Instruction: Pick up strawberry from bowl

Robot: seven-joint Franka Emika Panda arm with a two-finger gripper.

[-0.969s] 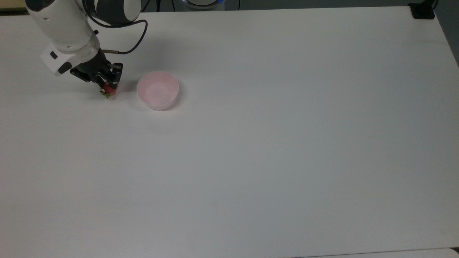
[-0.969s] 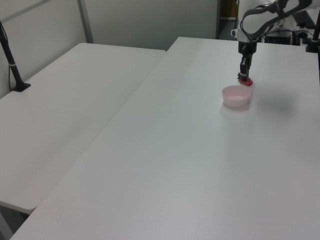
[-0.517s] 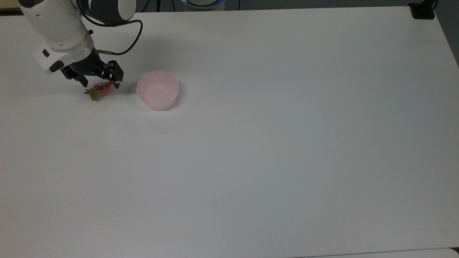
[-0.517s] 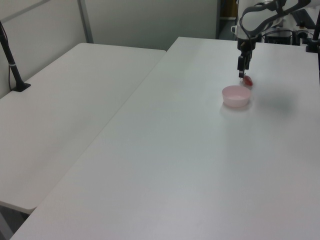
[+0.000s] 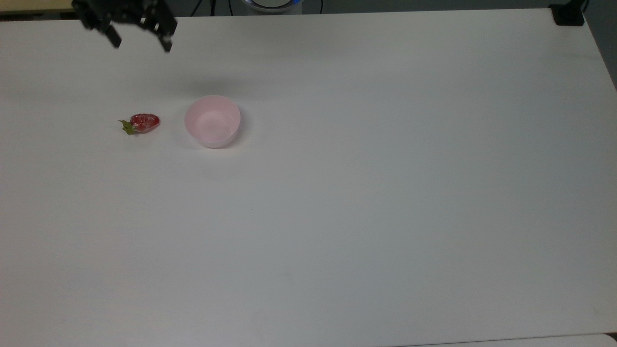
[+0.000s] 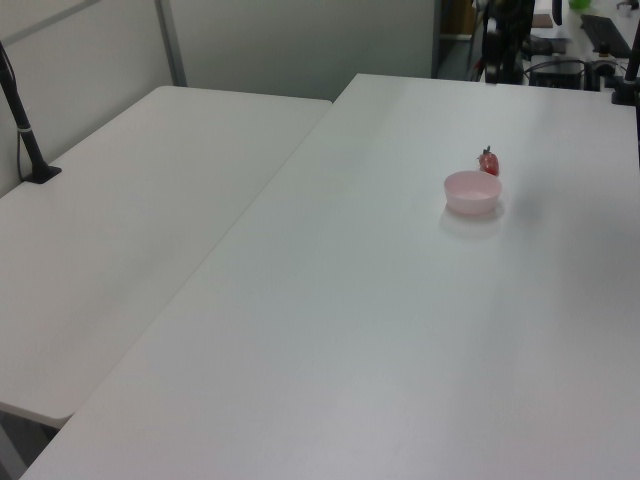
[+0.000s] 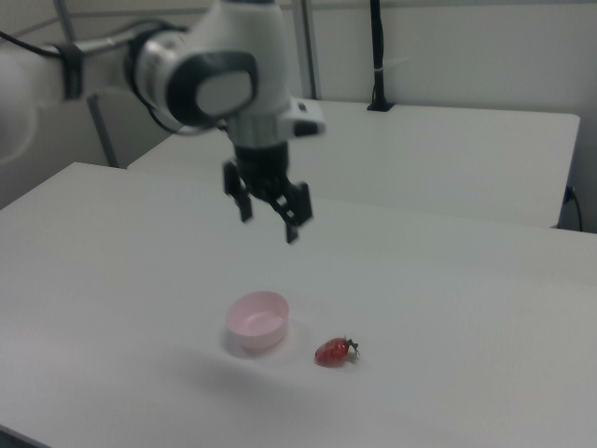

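Red and shiny, the strawberry [image 5: 142, 123] [image 6: 488, 162] [image 7: 334, 352] lies on its side on the white counter [image 5: 366, 202], outside the bowl [image 5: 212, 120] [image 6: 473, 192] [image 7: 257, 321] and near it, on the top view's left. The black end effector [image 5: 140, 42] [image 7: 269, 219] hangs high above the counter, well apart from the strawberry, with its two fingers spread wide and nothing between them. The pink bowl has nothing in it.
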